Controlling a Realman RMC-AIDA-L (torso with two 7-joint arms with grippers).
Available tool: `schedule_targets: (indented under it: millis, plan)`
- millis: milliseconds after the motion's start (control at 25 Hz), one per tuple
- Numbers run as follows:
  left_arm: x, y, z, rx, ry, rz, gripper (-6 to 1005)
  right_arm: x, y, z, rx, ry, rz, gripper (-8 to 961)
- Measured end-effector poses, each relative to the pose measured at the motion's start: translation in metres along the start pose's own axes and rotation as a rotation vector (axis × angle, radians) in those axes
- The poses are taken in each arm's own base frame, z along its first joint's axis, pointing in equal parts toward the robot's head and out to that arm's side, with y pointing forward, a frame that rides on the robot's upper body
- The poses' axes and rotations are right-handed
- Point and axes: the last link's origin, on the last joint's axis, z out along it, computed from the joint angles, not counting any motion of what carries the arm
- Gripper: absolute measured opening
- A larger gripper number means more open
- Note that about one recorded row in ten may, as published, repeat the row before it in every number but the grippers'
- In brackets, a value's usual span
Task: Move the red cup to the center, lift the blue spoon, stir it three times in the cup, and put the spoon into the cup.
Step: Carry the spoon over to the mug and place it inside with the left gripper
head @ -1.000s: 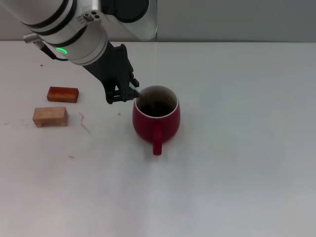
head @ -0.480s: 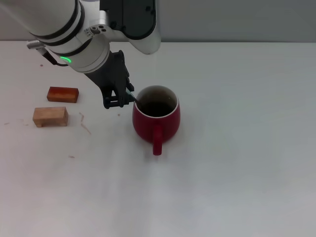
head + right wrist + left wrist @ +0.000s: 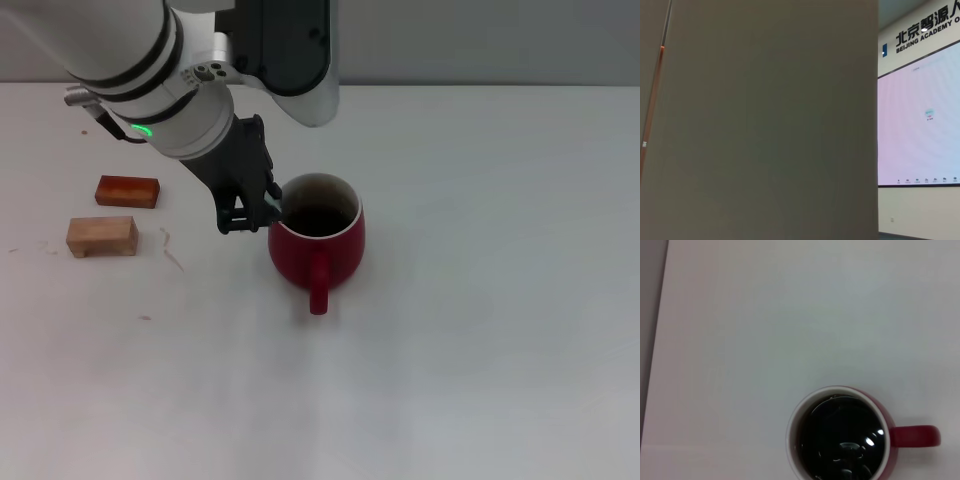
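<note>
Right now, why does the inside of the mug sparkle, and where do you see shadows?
Left wrist view: small bright highlights glint on the glossy dark inside of the red cup. Head view: the cup and left gripper cast only faint, soft shadows on the white table. Right wrist view: shows a wall and a lit screen.

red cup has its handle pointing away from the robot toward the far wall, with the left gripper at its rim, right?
Not quite. In the head view the red cup has its handle pointing toward the robot, at the near side of the table, not the far wall. The left gripper is indeed at its rim, on the robot's left side.
</note>
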Motion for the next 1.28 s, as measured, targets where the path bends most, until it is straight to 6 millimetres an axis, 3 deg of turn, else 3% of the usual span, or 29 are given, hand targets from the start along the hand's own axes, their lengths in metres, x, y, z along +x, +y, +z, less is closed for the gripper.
schedule_targets:
  millis: [360,640,1280]
  plan:
    - [0.014,0.007,0.003,-0.028,0.042,0.041,165,0.000,0.000,-0.001,0.001,0.000,0.002,636]
    - [0.021,-0.001,0.004,0.025,0.091,0.030,165,0.001,-0.002,-0.002,0.004,0.003,0.000,637]
    - [0.008,-0.008,0.009,0.094,-0.009,-0.012,165,0.001,-0.004,-0.004,0.007,0.006,-0.004,637]
